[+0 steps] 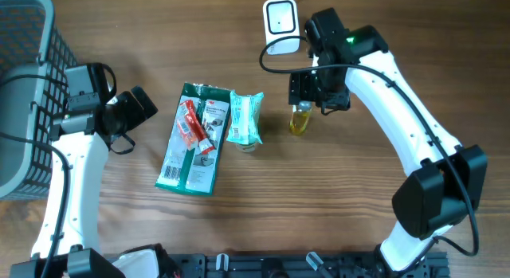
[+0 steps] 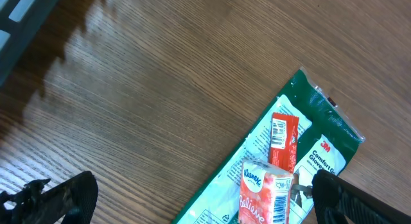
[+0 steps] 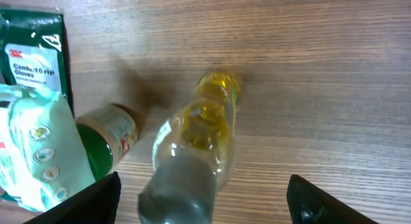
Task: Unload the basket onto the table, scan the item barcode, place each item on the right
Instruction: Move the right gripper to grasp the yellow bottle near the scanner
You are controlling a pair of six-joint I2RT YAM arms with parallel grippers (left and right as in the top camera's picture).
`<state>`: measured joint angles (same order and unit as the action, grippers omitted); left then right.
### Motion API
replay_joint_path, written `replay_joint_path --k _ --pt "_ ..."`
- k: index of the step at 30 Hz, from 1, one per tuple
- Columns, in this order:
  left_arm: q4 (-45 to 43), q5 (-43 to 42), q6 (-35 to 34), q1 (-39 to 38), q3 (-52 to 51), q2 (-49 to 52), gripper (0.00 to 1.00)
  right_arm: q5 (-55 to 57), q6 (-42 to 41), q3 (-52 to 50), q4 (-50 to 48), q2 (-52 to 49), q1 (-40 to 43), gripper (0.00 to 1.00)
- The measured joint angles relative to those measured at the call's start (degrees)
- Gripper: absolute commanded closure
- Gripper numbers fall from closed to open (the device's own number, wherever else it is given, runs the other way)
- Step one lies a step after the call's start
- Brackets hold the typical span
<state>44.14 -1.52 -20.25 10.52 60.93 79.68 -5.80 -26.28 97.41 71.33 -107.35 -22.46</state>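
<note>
A small clear bottle of yellow liquid (image 1: 299, 120) (image 3: 199, 134) sits on the wood table between the fingers of my right gripper (image 1: 309, 103) (image 3: 202, 198). The jaws stand open, with a gap showing on each side of the bottle. The white barcode scanner (image 1: 280, 23) stands just behind that arm. My left gripper (image 1: 139, 107) (image 2: 205, 198) is open at the left edge of a green glove pack (image 1: 191, 154) (image 2: 308, 137). A red tissue pack (image 2: 266, 195) lies on the glove pack, nearer its right finger.
A pale green wipes pack (image 1: 245, 119) (image 3: 32, 147) and a green-lidded jar (image 1: 249, 146) (image 3: 109, 137) lie just left of the bottle. A dark wire basket (image 1: 24, 87) stands at the far left edge.
</note>
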Motion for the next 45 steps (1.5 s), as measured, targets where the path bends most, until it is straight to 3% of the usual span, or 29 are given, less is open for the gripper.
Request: replay_joint_path --k 13,15,20,23,25,32,34,40,45 --pt "0.0 0.0 0.0 0.0 0.0 0.0 0.00 1.0 -2.8 -3.8 -4.2 -2.4 -1.5 0.25" --pt "0.0 0.0 0.0 0.0 0.0 0.0 0.00 1.0 -3.1 -5.4 -5.4 -2.4 -1.5 0.36" --pt "0.0 0.0 0.0 0.0 0.0 0.0 0.00 0.9 -3.5 -6.4 -5.9 -2.4 -1.5 0.39" --pt "0.0 0.0 0.0 0.0 0.0 0.0 0.00 0.9 -3.6 -6.4 -6.0 -2.4 -1.5 0.46" --pt "0.0 0.0 0.0 0.0 0.0 0.0 0.00 0.9 -3.7 -6.4 -6.3 -2.4 -1.5 0.57" --pt "0.0 0.0 0.0 0.0 0.0 0.0 0.00 0.9 -3.5 -6.3 -6.1 -2.4 -1.5 0.64" --pt "0.0 0.0 0.0 0.0 0.0 0.0 0.00 0.7 -2.3 -6.3 -6.0 -2.4 -1.5 0.69" --pt "0.0 0.0 0.0 0.0 0.0 0.0 0.00 -3.3 2.3 -6.1 -5.8 -2.3 -0.7 0.69" --pt "0.0 0.0 0.0 0.0 0.0 0.0 0.00 -12.5 11.1 -6.1 -3.1 2.4 6.1 0.70"
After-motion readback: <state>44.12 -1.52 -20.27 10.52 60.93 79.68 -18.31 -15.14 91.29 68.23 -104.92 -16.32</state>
